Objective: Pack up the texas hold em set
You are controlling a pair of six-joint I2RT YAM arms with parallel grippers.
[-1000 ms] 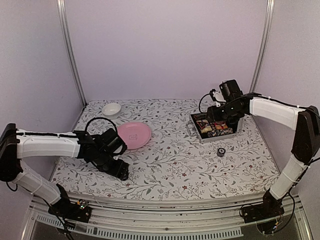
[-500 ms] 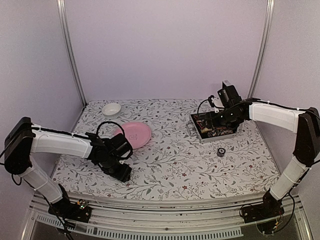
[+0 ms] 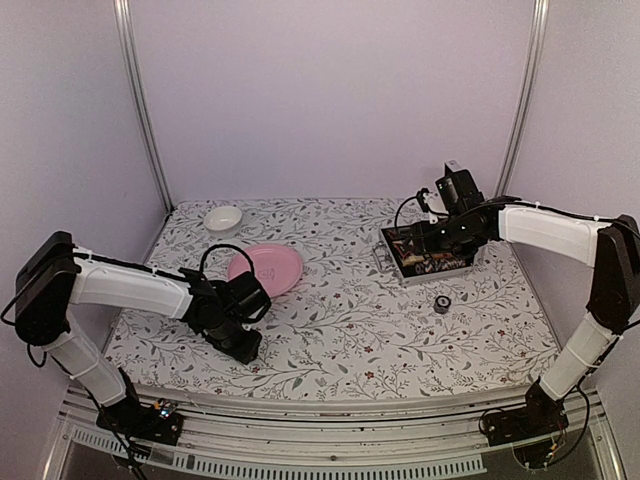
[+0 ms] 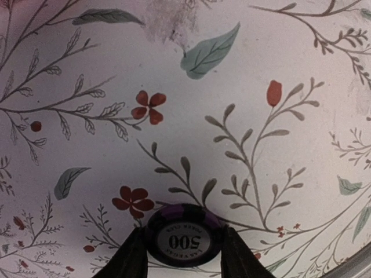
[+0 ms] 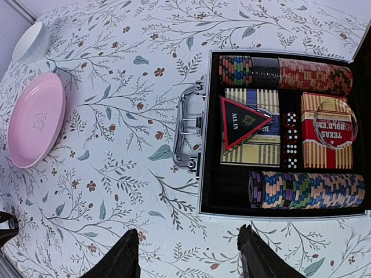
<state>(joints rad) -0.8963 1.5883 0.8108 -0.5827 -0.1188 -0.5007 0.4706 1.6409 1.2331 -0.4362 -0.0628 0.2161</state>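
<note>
Floral cloth covers the table, and at its right rear we see the silver case lying open. Its black lining holds chip rows, two card decks, dice and the triangular marker, which lies atop one deck. Our right gripper hangs above the case, jaws apart and nothing between them. Front left, the left gripper has fingers against both sides of a purple poker chip marked 500, apparently pinching it. A loose chip stack sits before the case.
</note>
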